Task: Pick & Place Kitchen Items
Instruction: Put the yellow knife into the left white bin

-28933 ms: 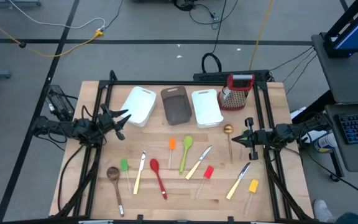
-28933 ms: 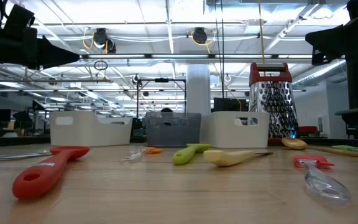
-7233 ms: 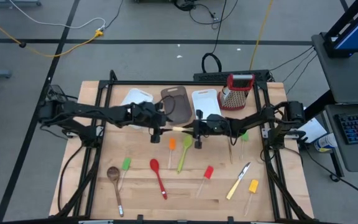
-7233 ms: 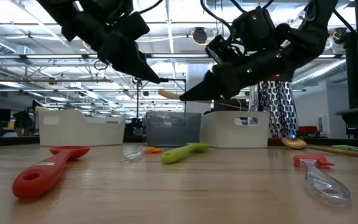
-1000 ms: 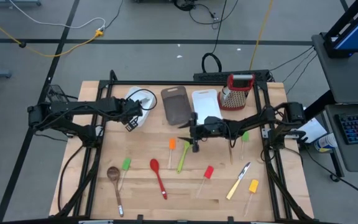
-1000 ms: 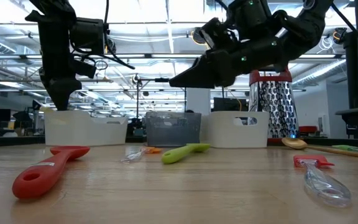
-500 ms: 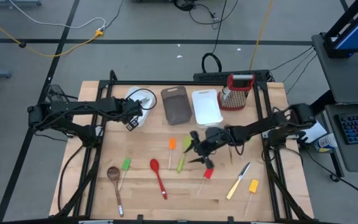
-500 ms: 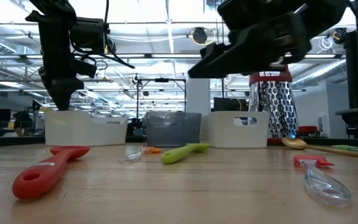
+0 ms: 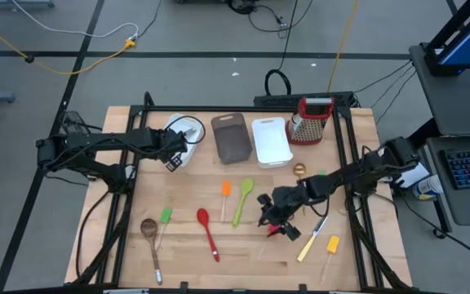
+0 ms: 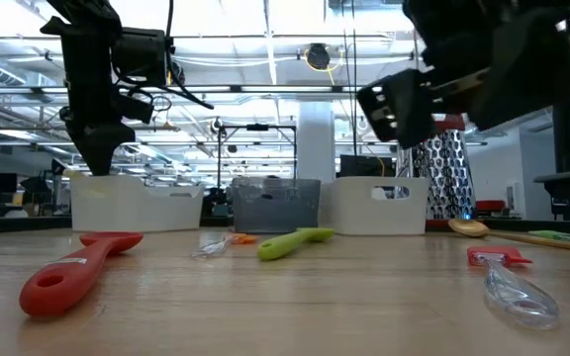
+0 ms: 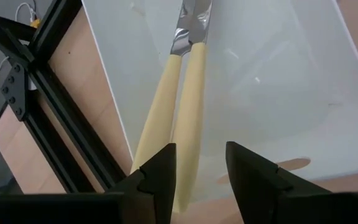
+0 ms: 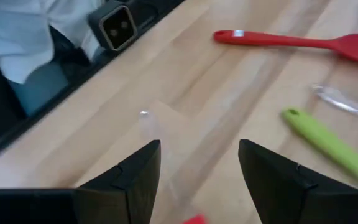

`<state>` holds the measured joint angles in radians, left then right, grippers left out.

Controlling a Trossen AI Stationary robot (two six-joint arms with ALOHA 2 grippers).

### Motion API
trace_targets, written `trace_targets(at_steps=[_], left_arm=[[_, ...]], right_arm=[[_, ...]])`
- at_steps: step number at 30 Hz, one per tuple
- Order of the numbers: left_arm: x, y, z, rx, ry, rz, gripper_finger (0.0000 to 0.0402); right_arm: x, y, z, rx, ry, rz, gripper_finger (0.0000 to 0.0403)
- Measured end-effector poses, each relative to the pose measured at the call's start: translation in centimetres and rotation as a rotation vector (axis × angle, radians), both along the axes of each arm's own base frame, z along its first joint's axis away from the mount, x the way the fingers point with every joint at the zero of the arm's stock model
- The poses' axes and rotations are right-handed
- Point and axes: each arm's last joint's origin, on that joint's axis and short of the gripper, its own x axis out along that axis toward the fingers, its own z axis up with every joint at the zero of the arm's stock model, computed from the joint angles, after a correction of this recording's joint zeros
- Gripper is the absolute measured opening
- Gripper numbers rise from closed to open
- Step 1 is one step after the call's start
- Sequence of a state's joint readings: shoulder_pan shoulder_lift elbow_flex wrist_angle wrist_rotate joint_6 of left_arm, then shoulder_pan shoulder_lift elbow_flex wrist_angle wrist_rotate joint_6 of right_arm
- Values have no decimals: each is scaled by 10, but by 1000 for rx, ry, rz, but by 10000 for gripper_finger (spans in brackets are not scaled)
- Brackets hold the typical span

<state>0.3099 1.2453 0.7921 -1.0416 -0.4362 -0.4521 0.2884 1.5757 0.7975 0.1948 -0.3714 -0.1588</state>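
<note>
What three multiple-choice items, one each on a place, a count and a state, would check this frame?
1. Where do the two cream-handled knives lie?
A. in the left white tub
B. in the brown tub
C. on the table beside the grater

2. How many tubs stand at the table's far edge?
A. two
B. three
C. four

3. How does the right gripper stand?
A. shut on the red spoon
B. open, empty, above the red-headed spatula
C. shut on a knife

Key: 1 A, the left wrist view shows both inside that tub; 2 B, white, brown, white; 3 B, fingers apart with nothing between.
</note>
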Motion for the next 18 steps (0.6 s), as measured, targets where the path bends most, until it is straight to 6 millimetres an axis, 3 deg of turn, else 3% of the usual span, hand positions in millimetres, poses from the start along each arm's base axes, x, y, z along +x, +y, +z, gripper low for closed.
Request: trace_targets(at_steps=[10, 18], left_arm=[[0, 0, 0, 0, 0, 1, 145], [0, -1, -1, -50, -17, -2, 145]], right_arm=[[-22, 47, -2, 99, 144, 55, 210], [-55, 86, -9, -54, 127, 281, 210]])
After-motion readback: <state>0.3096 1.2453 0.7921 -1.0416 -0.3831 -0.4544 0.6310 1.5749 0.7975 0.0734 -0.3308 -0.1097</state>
